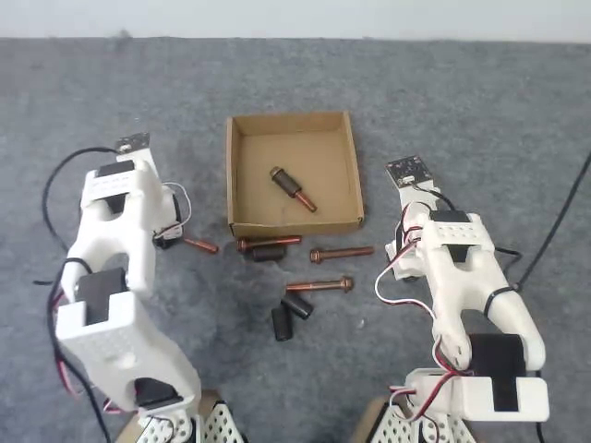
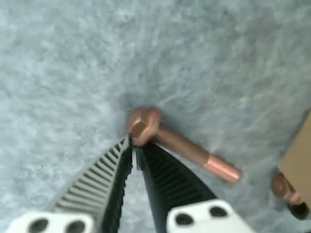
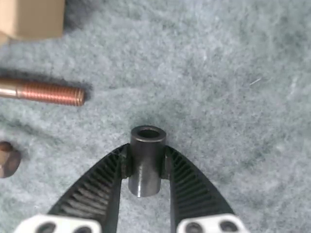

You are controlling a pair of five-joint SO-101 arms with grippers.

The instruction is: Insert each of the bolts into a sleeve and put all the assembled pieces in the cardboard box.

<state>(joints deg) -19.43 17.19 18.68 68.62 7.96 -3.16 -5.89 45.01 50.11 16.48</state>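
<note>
Carpet (image 1: 480,111): mottled grey, paler flecks.
Cardboard box (image 1: 242,175): plain tan-brown.
Bolt (image 2: 184,148) at left: copper-red, with a brighter pinkish band toward its end; centre bolts (image 1: 319,286) the same copper.
Sleeve (image 3: 146,165) at right: dark grey, metallic sheen; loose sleeves (image 1: 282,323) black.
Assembled piece (image 1: 293,189) in the box: black sleeve, copper shank.
Left gripper (image 2: 134,144) and right gripper (image 3: 146,158): black ribbed fingers (image 3: 194,189), white mounts.
Arms (image 1: 120,221): white shells, black motors.

Tabletop (image 1: 480,120) was covered edge to edge w/ grey felt-like carpet, mottled and slightly fuzzy. Along the far side ran a pale, plain strip (image 1: 295,18) – poss. a wall. Light was soft, even; shadows short, faint.
</note>
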